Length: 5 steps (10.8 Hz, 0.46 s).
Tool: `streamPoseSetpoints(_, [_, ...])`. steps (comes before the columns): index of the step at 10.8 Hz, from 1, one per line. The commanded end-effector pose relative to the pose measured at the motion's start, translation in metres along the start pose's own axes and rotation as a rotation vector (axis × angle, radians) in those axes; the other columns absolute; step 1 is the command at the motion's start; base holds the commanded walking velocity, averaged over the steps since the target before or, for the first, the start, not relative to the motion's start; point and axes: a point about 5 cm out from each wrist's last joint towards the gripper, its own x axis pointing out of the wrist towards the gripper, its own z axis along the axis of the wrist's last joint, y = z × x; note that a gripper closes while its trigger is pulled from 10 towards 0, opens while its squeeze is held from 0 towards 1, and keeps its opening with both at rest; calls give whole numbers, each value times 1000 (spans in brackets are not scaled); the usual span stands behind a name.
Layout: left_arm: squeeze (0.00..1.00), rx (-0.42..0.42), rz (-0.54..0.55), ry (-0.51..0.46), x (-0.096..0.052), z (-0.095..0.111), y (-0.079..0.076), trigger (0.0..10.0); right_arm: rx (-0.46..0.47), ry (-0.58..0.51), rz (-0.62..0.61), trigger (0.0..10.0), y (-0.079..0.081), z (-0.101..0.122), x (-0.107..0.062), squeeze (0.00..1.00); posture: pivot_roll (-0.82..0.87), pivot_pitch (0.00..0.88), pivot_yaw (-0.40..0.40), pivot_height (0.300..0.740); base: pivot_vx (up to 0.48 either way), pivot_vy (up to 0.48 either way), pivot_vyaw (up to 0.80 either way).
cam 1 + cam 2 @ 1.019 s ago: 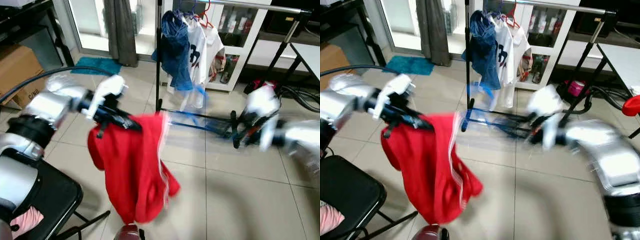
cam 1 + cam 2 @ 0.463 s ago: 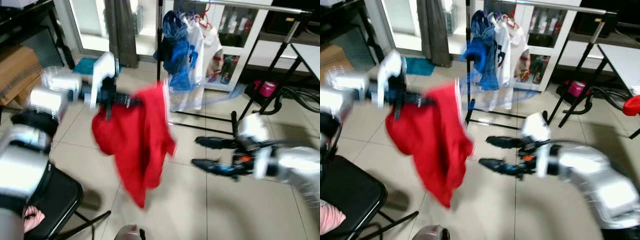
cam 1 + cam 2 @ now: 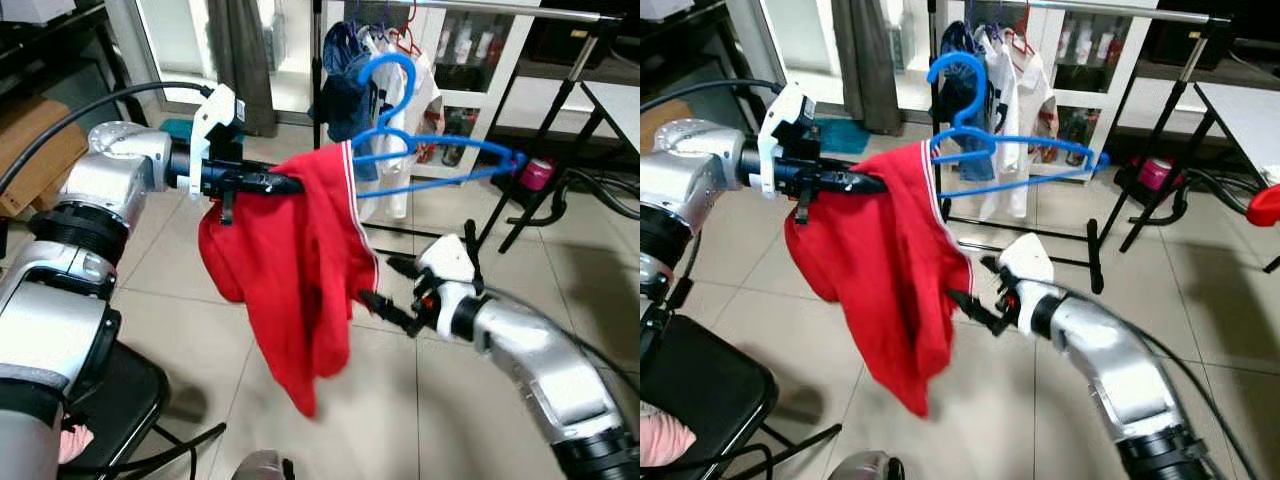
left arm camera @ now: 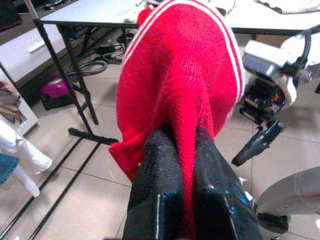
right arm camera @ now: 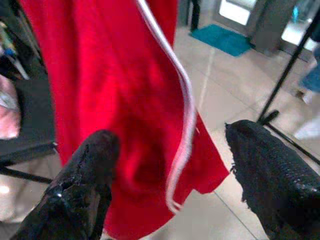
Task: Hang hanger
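Hanger: blue plastic clothes hanger [image 3: 430,160], hanging in mid-air between the two arms, hook pointing up, one shoulder buried in the garment, the other arm sticking out bare toward the rack.
Garment: red knitted top with white edge stripes [image 3: 300,270], draping off the hanger and dangling loose toward the tiled floor [image 3: 180,300].
Handling: probably light and fairly stiff in the hanger, soft and floppy in the cloth; likely swinging and slipping off the slick plastic if tilted. Best hold probably at the neck just under the hook, or at the covered shoulder through the cloth, keeping the hook free.
Left end effector [image 3: 285,184]: reaching out level, black fingers [image 4: 160,175] pressed together, pinching a fold of the red top at the covered end; whether catching the hanger inside the fold, unable to tell.
Right end effector [image 3: 385,290]: sitting lower, just beside the hem of the top, fingers [image 5: 90,165] spread wide and gripping nothing, the striped edge hanging between them in the wrist view.
Rack: black metal garment rail with silver top bar [image 3: 500,10], standing beyond, well apart from the hanger, already carrying a blue denim piece [image 3: 340,80] and a white shirt [image 3: 420,90].
Progress: hook apparently not yet on the bar.
Nearby: black folding chair [image 3: 130,400] at the robot's left.
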Motion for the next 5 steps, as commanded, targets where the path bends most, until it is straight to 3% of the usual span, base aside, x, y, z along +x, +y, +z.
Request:
streamPoseSetpoints(1, [0, 33, -5, -27, -3, 9, 0, 0, -32, 33, -14, 10000, 1, -7, 2, 0, 48, 28, 55, 740, 0, 0, 0])
streamPoseSetpoints(3, [0, 38, -25, -59, -3, 15, -3, 0, 14, 70, -110, 10000, -4, -23, 12, 0, 52, 36, 55, 740, 0, 0, 0])
streamPoseSetpoints(5, [0, 42, -33, -78, -4, 19, -5, 0, 104, 45, -104, 10000, -4, -26, 16, 0, 52, 35, 56, 740, 0, 0, 0])
